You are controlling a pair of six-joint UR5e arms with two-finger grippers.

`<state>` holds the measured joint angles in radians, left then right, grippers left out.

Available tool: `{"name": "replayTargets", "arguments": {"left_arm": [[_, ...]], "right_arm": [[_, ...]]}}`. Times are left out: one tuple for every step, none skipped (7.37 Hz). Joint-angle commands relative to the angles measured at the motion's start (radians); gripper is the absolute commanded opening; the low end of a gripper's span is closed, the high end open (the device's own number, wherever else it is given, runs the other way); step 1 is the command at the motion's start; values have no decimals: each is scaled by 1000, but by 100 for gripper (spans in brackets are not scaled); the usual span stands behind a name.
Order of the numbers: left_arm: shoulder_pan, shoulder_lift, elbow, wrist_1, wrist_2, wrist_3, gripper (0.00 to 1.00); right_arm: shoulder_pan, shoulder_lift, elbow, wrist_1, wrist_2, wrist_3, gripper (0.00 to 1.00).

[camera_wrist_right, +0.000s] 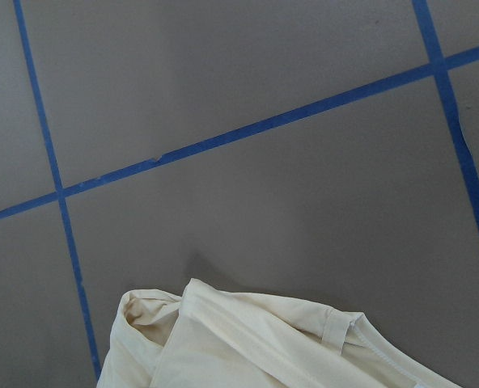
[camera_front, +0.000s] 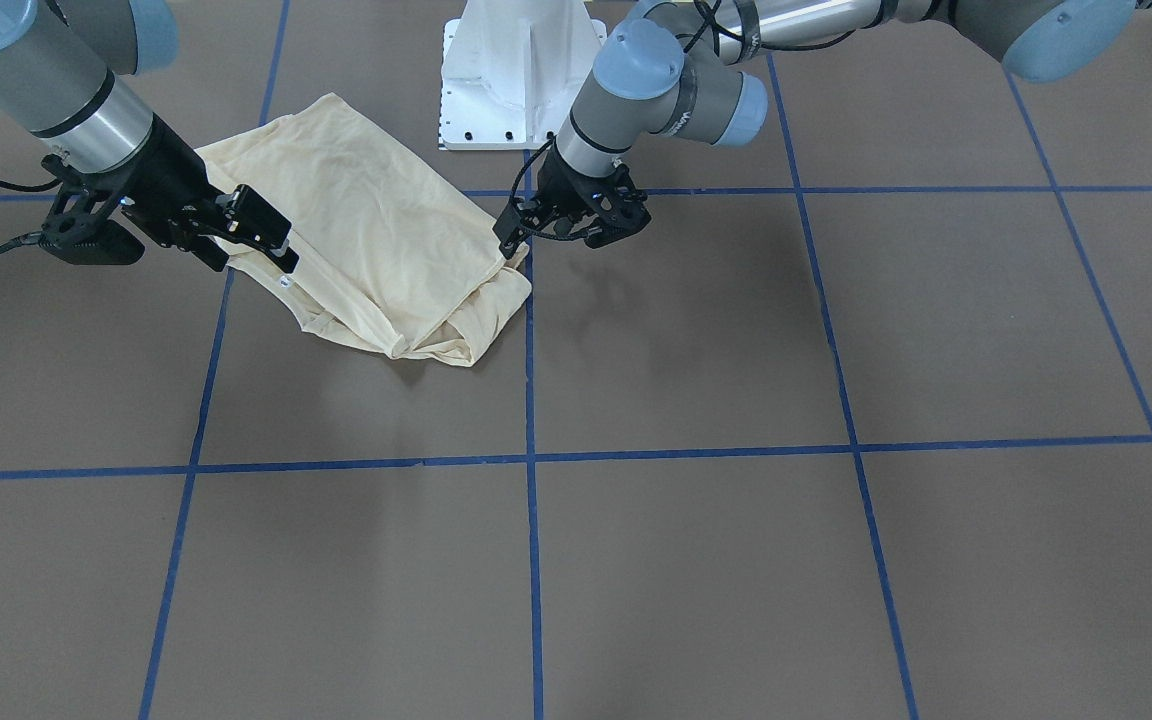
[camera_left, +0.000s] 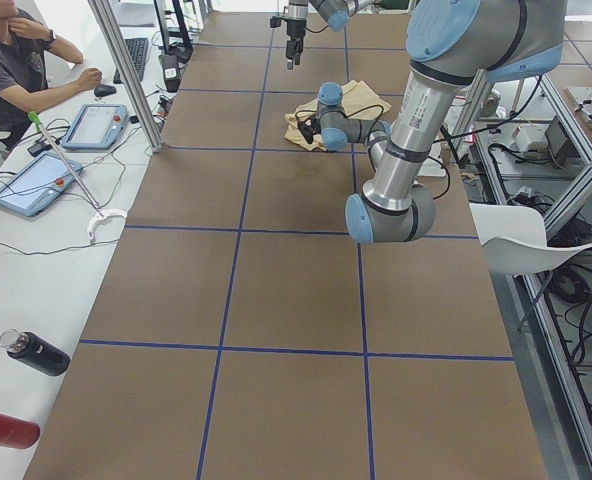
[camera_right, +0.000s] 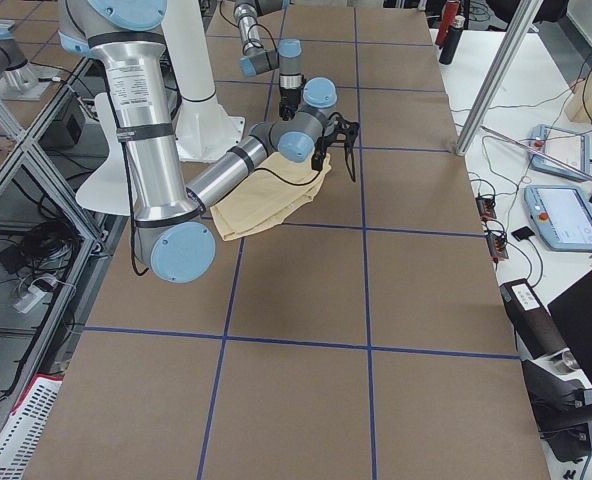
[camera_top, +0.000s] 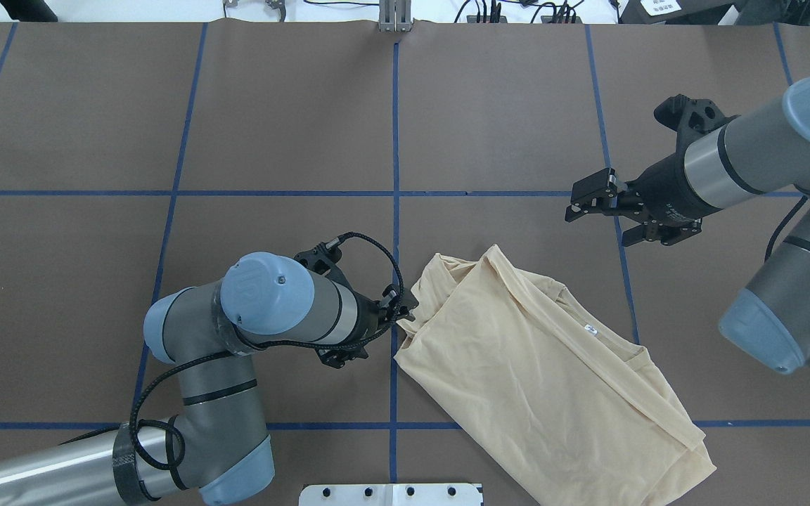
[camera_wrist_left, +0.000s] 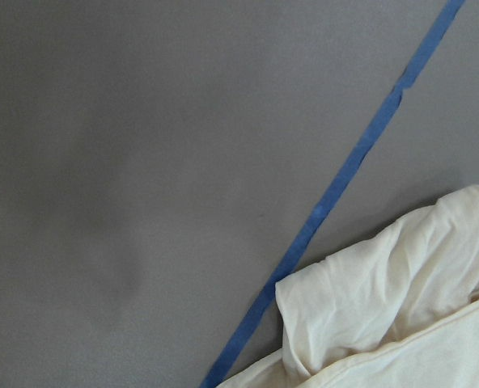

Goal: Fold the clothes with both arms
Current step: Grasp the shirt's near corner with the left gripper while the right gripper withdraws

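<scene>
The pale cream-yellow shirt (camera_top: 545, 372) lies folded into a slanted oblong on the brown table, its white neck label (camera_top: 591, 328) face up and its print hidden. It also shows in the front view (camera_front: 376, 230). My left gripper (camera_front: 561, 235) hangs open just beside the shirt's corner by the blue line and holds nothing; the overhead view shows it whole. My right gripper (camera_top: 575, 209) is open and empty, raised and apart from the shirt on its far side. Both wrist views show only shirt edges (camera_wrist_left: 385, 299) (camera_wrist_right: 247, 339), no fingers.
The white pedestal base (camera_front: 511, 80) stands at the robot's edge of the table, just behind the shirt. Blue tape lines (camera_top: 396, 176) grid the brown surface. A seated operator (camera_left: 16, 60), tablets and bottles are on a side bench beyond the table's left end.
</scene>
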<state>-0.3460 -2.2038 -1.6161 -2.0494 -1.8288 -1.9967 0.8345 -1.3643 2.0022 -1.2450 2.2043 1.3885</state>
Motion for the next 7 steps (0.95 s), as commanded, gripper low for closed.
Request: {"name": "replayTargets", "arguments": {"left_arm": [[7, -65, 85, -2, 3, 1, 99], [7, -57, 87, -2, 3, 3, 99], [7, -51, 87, -2, 3, 4, 99], [7, -48, 85, -2, 3, 4, 99], [15, -51, 85, -2, 3, 6, 96], [19, -50, 85, -2, 3, 12, 90], [37, -50, 85, -2, 2, 13, 85]], "right_arm": [[2, 2, 1, 1, -1, -2, 100], [3, 2, 1, 1, -1, -2, 100], [3, 1, 1, 1, -1, -2, 100], [3, 2, 1, 1, 0, -2, 100], [8, 2, 0, 1, 0, -2, 100], [8, 2, 0, 1, 0, -2, 100], [8, 2, 1, 1, 0, -2, 100]]}}
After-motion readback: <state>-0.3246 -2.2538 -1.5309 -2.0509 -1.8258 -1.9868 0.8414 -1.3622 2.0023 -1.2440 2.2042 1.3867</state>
